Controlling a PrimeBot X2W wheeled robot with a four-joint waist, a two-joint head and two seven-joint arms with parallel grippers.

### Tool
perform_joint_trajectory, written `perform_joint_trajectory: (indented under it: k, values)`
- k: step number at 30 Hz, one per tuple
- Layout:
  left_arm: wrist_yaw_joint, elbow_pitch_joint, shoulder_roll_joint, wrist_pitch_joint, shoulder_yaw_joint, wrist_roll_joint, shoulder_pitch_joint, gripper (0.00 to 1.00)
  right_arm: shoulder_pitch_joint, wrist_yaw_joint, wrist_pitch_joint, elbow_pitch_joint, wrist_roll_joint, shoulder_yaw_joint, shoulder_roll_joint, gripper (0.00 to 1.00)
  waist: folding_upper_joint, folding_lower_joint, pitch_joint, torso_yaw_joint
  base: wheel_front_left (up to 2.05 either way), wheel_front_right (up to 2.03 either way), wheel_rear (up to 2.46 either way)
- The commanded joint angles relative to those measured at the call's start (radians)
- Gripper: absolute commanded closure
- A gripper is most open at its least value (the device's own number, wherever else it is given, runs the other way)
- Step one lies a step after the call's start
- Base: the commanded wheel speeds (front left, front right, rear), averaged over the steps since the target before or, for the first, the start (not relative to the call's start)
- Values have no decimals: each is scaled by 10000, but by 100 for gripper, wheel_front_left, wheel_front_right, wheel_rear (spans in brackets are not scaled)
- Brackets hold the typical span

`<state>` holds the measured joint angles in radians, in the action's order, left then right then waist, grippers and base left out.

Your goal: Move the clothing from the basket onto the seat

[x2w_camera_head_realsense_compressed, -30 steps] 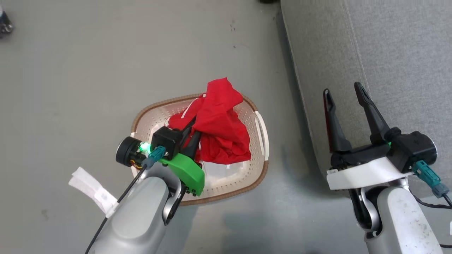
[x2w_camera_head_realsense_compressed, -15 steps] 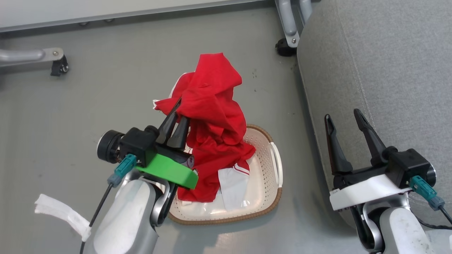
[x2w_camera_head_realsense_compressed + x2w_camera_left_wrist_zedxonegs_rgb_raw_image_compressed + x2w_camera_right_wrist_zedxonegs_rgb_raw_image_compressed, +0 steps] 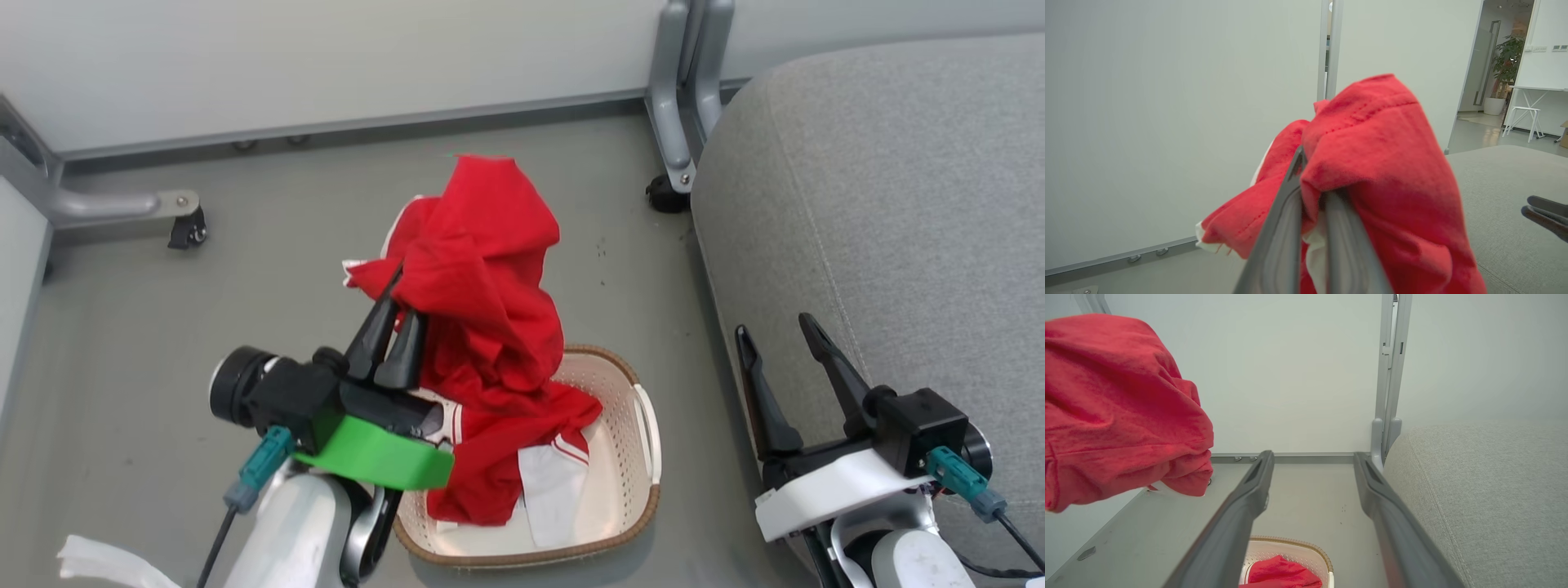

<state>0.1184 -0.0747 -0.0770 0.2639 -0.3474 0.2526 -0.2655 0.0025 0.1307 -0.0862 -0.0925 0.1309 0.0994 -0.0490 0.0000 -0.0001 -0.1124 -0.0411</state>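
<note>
The near-left part of the basket is hidden behind the left arm's green mount and the hanging cloth; its bottom edge is cut off in the right wrist view, where part of the rim and a red fold inside it show; the clothing hangs in a bunched red column from the left gripper, whose two dark fingers are pressed together on a fold near the top; a white panel with striped trim trails into the basket, and the lowest hem seems to rest on the basket's floor, though the folds make that hard to confirm; any lettering is lost in the creases; the right gripper is spread wide with nothing between its fingers, beside the left edge of the seat; the seat is cut off at the right, with the basket on the floor near it.
</note>
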Motion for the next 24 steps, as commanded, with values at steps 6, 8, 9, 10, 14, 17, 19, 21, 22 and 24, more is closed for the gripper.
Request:
perform_joint_trajectory:
  k: [6,8,9,10,14,17,19,21,22,24]
  values:
    - [-84,274,82,6,67,-76,824,100,478,1,160,-8,186,128,-28,0,0,1,850,-99,0,0,0]
    - [-93,298,106,6,33,-54,962,100,581,1,207,-54,200,121,-30,0,0,1,960,-82,0,0,0]
    - [-91,313,113,6,13,-52,1003,100,617,1,238,-78,202,130,-28,0,0,1,977,-78,0,0,0]
    - [-85,305,116,6,-8,-58,1064,100,646,1,263,-101,228,154,-28,0,0,1,1002,-71,0,0,0]
    - [-77,256,132,6,-46,-30,1189,100,809,1,324,-138,262,200,-30,0,0,1,1092,-49,0,0,0]
    - [-77,283,147,6,-49,-15,1199,100,810,1,374,-190,276,200,-30,0,0,1,1094,-27,0,0,0]
    - [-80,289,149,6,-45,-17,1216,100,832,1,374,-194,263,209,-28,0,0,1,1094,-21,0,0,0]
    - [-83,308,153,6,-40,-27,1216,100,845,1,386,-213,275,208,-30,0,0,1,1079,-18,0,0,0]
    - [-81,313,155,6,-43,-24,1214,100,842,1,388,-219,276,207,-28,0,0,1,1072,-16,0,0,0]
    - [-76,331,160,6,-38,-31,1203,100,825,1,409,-227,272,229,-28,0,0,1,1052,-19,0,0,0]
